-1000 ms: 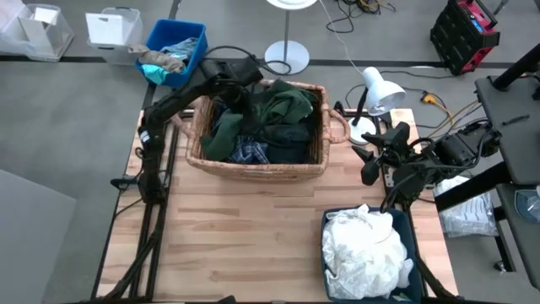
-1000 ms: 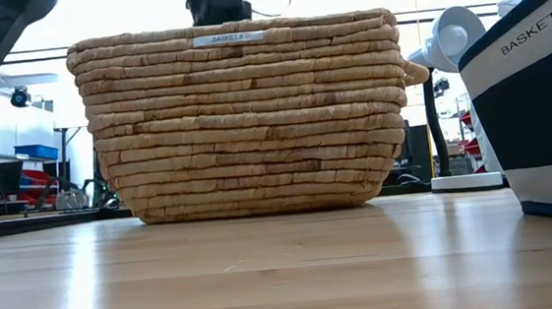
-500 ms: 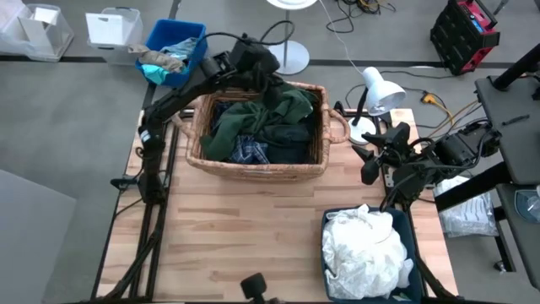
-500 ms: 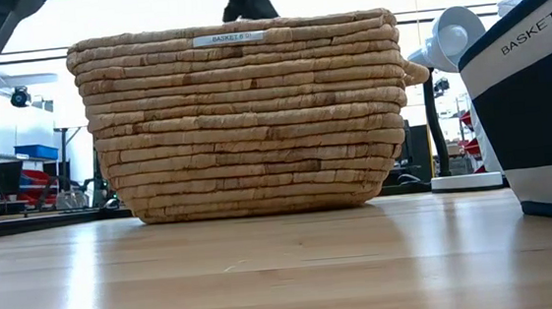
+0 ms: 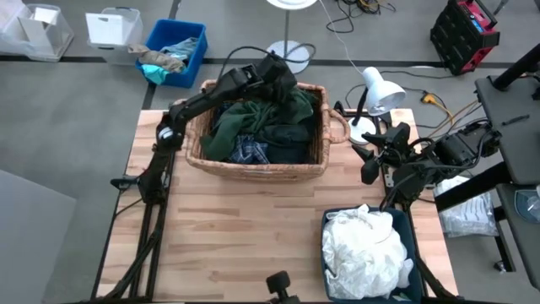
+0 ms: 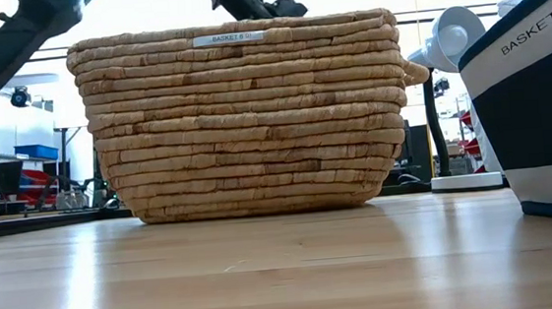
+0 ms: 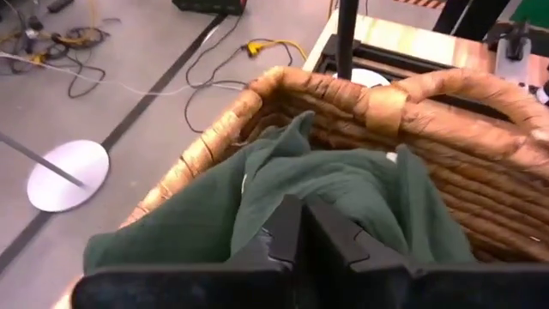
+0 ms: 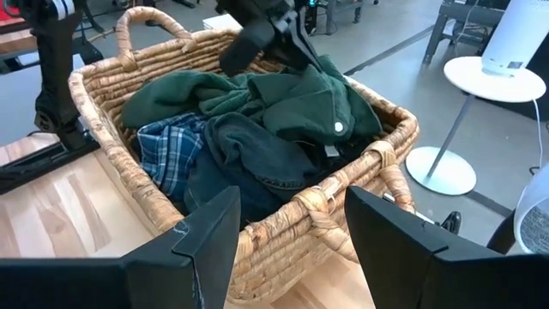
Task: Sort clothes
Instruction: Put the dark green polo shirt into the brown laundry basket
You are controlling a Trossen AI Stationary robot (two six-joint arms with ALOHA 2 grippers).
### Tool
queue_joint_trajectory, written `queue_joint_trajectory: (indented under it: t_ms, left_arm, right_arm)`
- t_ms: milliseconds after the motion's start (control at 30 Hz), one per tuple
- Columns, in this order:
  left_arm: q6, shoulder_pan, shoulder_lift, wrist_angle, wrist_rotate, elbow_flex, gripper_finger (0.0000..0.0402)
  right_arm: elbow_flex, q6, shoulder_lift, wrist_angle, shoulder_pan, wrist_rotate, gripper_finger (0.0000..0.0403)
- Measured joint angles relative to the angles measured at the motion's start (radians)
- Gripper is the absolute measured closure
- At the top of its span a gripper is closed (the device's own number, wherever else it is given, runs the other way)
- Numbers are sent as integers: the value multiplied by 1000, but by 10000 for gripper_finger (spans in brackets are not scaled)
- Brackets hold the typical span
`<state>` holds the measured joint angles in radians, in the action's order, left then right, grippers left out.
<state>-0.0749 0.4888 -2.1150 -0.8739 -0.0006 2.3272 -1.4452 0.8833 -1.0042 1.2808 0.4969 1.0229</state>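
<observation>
A wicker basket (image 5: pixel 257 166) at the table's far middle holds the clothes: a dark green garment (image 5: pixel 291 105) on top, a navy plaid one (image 8: pixel 167 146) and a dark one (image 8: pixel 249 159) below it. My left gripper (image 7: pixel 300 236) is over the basket's far right part, shut on the green garment (image 7: pixel 360 184). My right gripper (image 8: pixel 287 240) waits open to the right of the basket, beside the lamp, with nothing between its fingers. White clothes (image 5: pixel 364 249) fill a navy bin (image 6: pixel 537 85) at the near right. My left gripper pinches a raised fold of the dark green garment (image 7: pixel 257 202) between its two shut fingers, near the basket's far right corner. The fingers slant down from the table's left. The cloth bunches up at the fingertips (image 8: pixel 296 47); the rest of the garment lies in the basket.
A white desk lamp (image 5: pixel 380 89) stands on the table's far right, close to the basket's right handle (image 5: pixel 337 127). A blue bin with rags (image 5: pixel 175 51) sits on the floor beyond the far left corner. Bare wood lies in front of the basket.
My left gripper has gone toward the table's right edge along the basket's far side, from the left half to the far right part. It has tipped up from pointing steeply down into the basket to a shallower slant.
</observation>
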Motion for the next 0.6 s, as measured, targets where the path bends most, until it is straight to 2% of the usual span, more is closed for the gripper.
queue_joint_trajectory:
  t_ms: [133, 333, 500, 600]
  left_arm:
    - [7, 3, -39, -13, 67, 0, 401]
    - [-70, -1, -77, -146, 342, 0, 401]
    - [-108, -9, -124, -233, 251, 1, 402]
    - [-123, -11, -148, -222, 258, 2, 401]
  right_arm:
    - [0, 0, 0, 0, 0, 0, 200]
    - [0, 10, 0, 0, 0, 0, 200]
    - [0, 10, 0, 0, 0, 1, 200]
    - [0, 9, 0, 1, 0, 1, 200]
